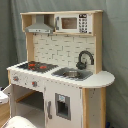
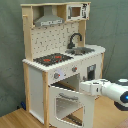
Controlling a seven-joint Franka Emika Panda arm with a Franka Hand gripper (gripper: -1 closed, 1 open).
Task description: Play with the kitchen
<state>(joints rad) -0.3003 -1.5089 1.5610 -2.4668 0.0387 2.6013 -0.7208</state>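
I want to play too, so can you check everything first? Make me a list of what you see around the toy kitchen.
Surface: wooden floor, bare where visible.
Job's things: kitchen upright; oven door swung open; stovetop with red rings; black faucet over sink.
Clutter: nothing seen.
Grippers: robot arm reaches beside the open oven door.
Cables: nothing seen.
Surroundings: grey curtain behind.
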